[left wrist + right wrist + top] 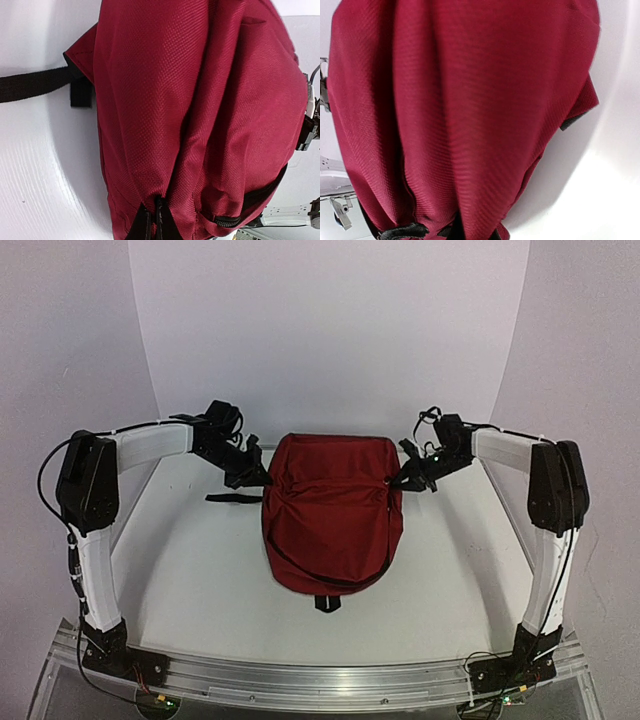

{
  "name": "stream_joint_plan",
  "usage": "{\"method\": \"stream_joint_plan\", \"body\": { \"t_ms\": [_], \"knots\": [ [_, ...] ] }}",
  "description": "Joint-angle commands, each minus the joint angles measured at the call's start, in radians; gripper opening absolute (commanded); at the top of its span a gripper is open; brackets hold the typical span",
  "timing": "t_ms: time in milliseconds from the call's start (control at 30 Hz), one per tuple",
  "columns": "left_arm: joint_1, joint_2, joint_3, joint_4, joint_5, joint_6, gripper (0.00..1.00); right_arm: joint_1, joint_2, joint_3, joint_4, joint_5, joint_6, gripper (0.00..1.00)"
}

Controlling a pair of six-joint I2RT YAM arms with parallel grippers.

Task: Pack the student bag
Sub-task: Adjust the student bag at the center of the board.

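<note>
Matt, coarse-woven dark red cloth student bag, black webbing straps, smooth glossy white table

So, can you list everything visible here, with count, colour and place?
student bag: one, dark red, mid-table
strap: one, black, flat on table left of bag
loop: one, black, at bag's near end
table: one, white, under everything
rail: one, silver, along the near edge
left arm: one, white and black, left side
right arm: one, white and black, right side
left fingers: one pair, black, shut on bag's far left corner
right fingers: one pair, black, shut on bag's far right corner
</note>
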Motion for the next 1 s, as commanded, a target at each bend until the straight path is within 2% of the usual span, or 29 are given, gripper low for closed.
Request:
{"method": "stream_joint_plan", "body": {
  "t_ms": [0,100,300,367,433,500,567,667,767,833,867,967],
  "knots": [
    [0.017,-0.117,0.125,0.091,0.051,-0.031,0.0,0.006,-0.12,0.157,0.146,-0.101,0.048,0.0],
    [0.019,-0.08,0.128,0.086,0.056,-0.045,0.0,0.007,-0.081,0.136,0.145,-0.067,0.046,0.0],
    [0.019,-0.012,0.043,0.131,0.016,-0.07,0.0,0.024,-0.001,0.117,0.143,0.044,-0.005,0.0],
    [0.02,0.016,0.031,0.133,0.019,-0.075,0.0,0.027,0.022,0.108,0.141,0.088,-0.031,0.06],
    [0.021,0.035,0.025,0.111,-0.007,-0.077,0.01,0.029,0.042,0.1,0.14,0.117,-0.043,0.17],
    [0.024,0.055,0.032,0.051,-0.067,-0.074,0.15,0.029,0.042,0.076,0.137,0.119,-0.051,0.38],
    [0.035,0.061,0.032,0.016,-0.072,-0.065,0.36,0.03,0.022,0.034,0.133,0.129,-0.054,0.55],
    [0.04,0.02,0.019,0.003,-0.098,-0.054,0.59,0.028,-0.041,-0.025,0.124,0.127,-0.063,0.68],
    [0.044,-0.031,0.01,-0.037,-0.127,-0.028,0.77,0.027,-0.111,-0.059,0.116,0.136,-0.074,0.8],
    [0.05,-0.064,0.011,-0.066,-0.131,-0.009,0.96,0.022,-0.15,-0.073,0.106,0.143,-0.084,0.91],
    [0.053,-0.082,0.016,-0.09,-0.139,0.004,0.99,0.019,-0.174,-0.077,0.097,0.152,-0.094,0.97],
    [0.069,-0.124,0.065,-0.186,-0.183,0.035,1.0,0.004,-0.231,-0.074,0.074,0.188,-0.126,0.98]
  ]
}}
